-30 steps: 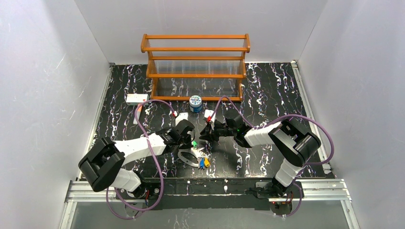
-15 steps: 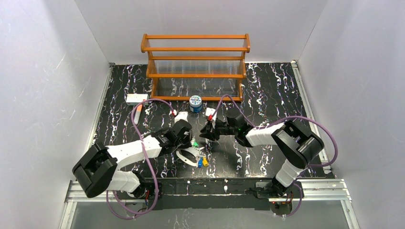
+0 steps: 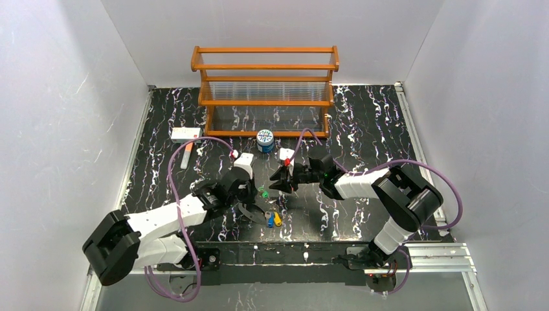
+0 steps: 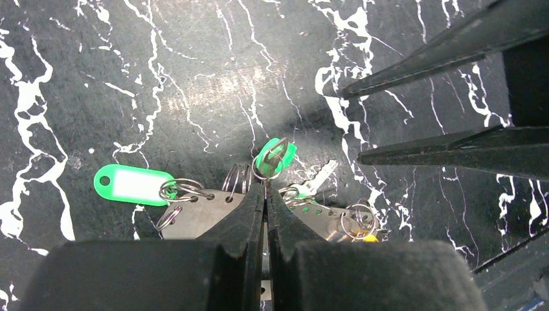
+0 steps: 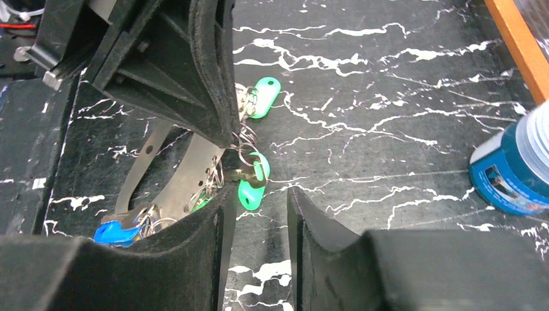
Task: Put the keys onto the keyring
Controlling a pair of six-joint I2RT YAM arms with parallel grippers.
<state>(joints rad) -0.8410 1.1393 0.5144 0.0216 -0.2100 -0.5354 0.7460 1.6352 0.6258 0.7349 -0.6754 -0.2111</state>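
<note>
Keyring (image 4: 194, 217): tilted, partly lifted off the black marbled table (image 4: 162, 78), near its front edge, between the two arms. Pale strip bent into an oval, punched with small holes. Keys (image 4: 129, 184) clustered on and around it with wire rings: mostly green tags, plus a blue key (image 5: 115, 232) and a yellow key (image 4: 369, 238). Left gripper (image 4: 265, 191) clamped tight on the wire ring of the middle green key (image 4: 278, 155), probably steadying it for threading. Right gripper (image 5: 256, 207) parted narrowly, empty, aimed at that key's head and just short of it; likely lined up for a handoff.
</note>
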